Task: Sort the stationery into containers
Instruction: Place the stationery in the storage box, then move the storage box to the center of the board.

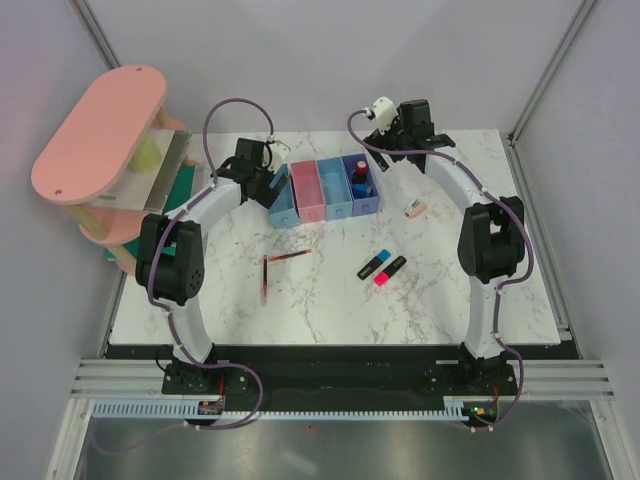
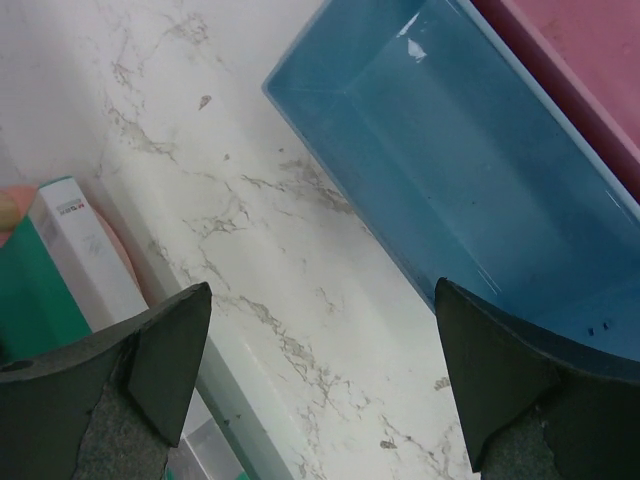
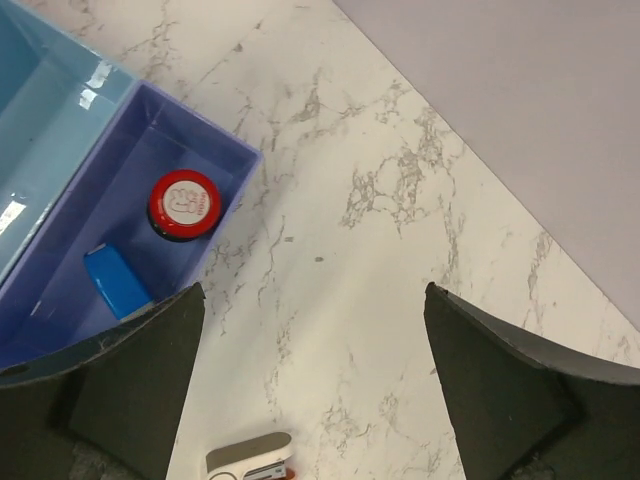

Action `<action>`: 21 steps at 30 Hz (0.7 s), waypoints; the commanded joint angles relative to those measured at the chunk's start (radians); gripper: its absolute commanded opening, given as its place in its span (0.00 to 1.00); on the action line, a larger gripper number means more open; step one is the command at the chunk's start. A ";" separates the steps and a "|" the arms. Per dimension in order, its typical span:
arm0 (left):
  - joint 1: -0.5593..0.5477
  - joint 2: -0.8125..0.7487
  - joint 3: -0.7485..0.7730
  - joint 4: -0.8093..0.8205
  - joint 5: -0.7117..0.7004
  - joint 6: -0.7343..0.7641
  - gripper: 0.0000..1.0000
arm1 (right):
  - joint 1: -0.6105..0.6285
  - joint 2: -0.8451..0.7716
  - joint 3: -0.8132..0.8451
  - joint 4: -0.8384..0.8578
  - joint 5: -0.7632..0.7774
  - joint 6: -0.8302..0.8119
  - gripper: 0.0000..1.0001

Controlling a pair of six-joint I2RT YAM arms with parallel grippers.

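The four joined bins stand at the back middle: light blue (image 1: 284, 205), pink (image 1: 310, 192), light blue (image 1: 335, 187), purple (image 1: 374, 200). The purple bin (image 3: 165, 130) holds the red-black capped piece (image 3: 184, 204) and the blue block (image 3: 118, 284). Two dark-red pens (image 1: 289, 257) (image 1: 265, 281) and the blue (image 1: 372, 265) and pink (image 1: 391, 270) highlighters lie on the table. The beige eraser (image 1: 415, 208) lies right of the bins, and also shows in the right wrist view (image 3: 250, 458). My left gripper (image 1: 270, 186) (image 2: 325, 370) is open and empty beside the left blue bin (image 2: 470, 170). My right gripper (image 1: 383, 150) (image 3: 315, 380) is open and empty just right of the purple bin.
A big pink oval-topped rack (image 1: 100, 130) stands at the far left, with green and white boxes (image 2: 70, 250) at its foot close to my left gripper. Grey walls close in the back and sides. The marble table (image 1: 330, 300) ends just before the arm bases.
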 commanded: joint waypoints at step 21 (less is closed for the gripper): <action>0.033 0.040 0.044 0.194 0.036 -0.031 1.00 | -0.014 0.108 0.021 0.090 0.125 0.107 0.98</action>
